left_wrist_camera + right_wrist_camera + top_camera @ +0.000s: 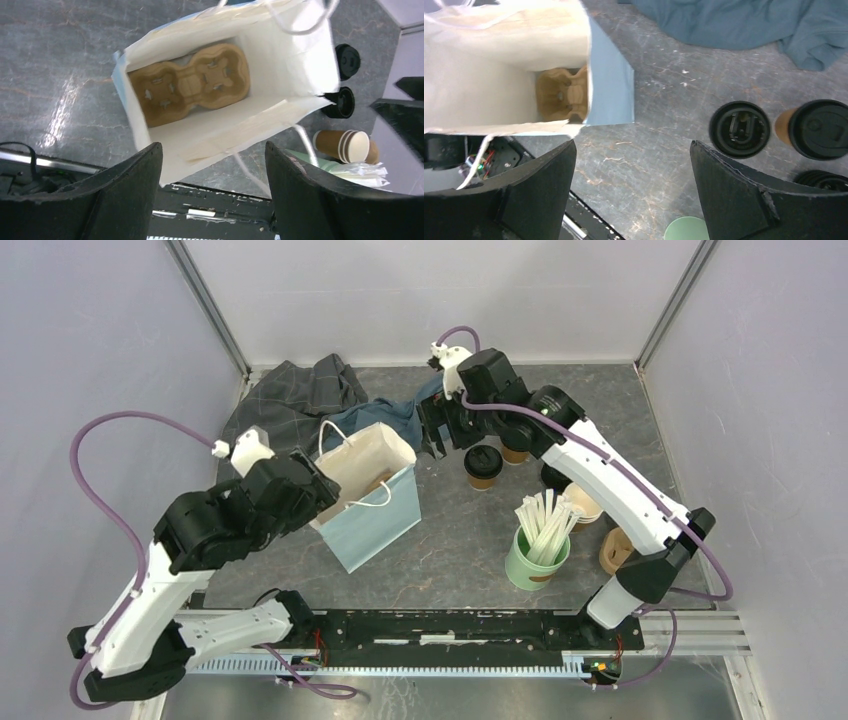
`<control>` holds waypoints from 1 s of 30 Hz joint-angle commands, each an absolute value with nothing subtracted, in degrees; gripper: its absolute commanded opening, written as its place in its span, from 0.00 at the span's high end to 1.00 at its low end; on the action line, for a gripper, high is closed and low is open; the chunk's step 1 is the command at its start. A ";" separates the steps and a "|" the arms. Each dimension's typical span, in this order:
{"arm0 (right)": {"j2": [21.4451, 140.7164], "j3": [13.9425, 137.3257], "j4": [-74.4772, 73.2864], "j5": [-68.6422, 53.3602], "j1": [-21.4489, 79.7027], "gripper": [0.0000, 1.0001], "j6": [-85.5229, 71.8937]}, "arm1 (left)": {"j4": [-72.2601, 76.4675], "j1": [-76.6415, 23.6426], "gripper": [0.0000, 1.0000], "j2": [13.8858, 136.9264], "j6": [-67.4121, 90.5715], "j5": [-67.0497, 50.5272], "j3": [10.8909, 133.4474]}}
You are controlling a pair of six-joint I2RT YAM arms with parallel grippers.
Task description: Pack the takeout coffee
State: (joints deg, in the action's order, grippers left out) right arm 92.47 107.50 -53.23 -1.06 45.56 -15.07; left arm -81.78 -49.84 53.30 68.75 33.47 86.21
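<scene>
Jaws of my left gripper (214,147) stand wide apart, nothing between them. It hangs by the left rim of the bag (375,525), and its camera looks down into the open mouth. Bag: pale blue outside, white inside, white cord handles, standing on the grey table (450,540). At its bottom lies a brown pulp cup carrier (190,82) with two wells, both unfilled. Behind the bag lie a checked grey cloth (290,400) and a blue cloth (395,420), both crumpled, side by side.

Right of the bag, my right gripper (633,147) is likewise spread and holds nothing. It hangs over the table between the bag and the coffees. Neither coffee is in the bag.

First lidded cup (483,466): brown paper, black sip lid, upright on the table, just right of my right gripper, clear of both jaws. Second lidded cup (515,452): same kind, just beside the first on its far-right side. It is partly under my right arm in the top view, and the wrist view shows its lid on. Whether the two cups touch, I cannot tell.

Further right and nearer the bases: green cup (535,562), upright, holding pale stirrers (545,520). Just right of it, near my right forearm, is a stack of lidless cups (583,505) with cream insides.
</scene>
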 commanded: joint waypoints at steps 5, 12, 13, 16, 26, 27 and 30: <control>88.11 98.26 -51.31 4.23 35.57 0.10 -10.21 | -84.02 -49.61 0.17 47.33 77.48 36.00 77.30; 89.27 92.52 -50.44 5.00 33.59 0.09 -7.32 | -84.02 -49.65 0.20 45.93 76.71 35.80 75.91; 89.30 92.22 -50.36 4.55 33.53 0.09 -7.44 | -84.02 -49.58 0.20 45.92 76.57 36.00 75.86; 88.70 91.00 -48.73 2.58 33.59 0.09 -8.14 | -84.02 -49.58 0.18 46.44 75.79 36.80 77.03; 88.78 94.38 -47.34 -0.76 33.63 0.09 -9.13 | -84.02 -49.54 0.28 47.70 76.60 38.95 74.05; 88.71 94.37 -47.43 -0.56 33.60 0.09 -8.98 | -83.96 -49.57 0.31 47.92 76.43 39.35 73.84; 88.38 93.21 -47.46 -0.35 33.57 0.10 -8.58 | -83.89 -49.57 0.43 48.55 75.62 41.86 73.84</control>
State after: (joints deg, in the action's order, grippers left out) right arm 89.82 91.68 -49.65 -0.12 33.45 -9.69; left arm -84.25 -49.84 47.33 73.87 36.80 74.04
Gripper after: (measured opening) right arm 0.909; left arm 0.636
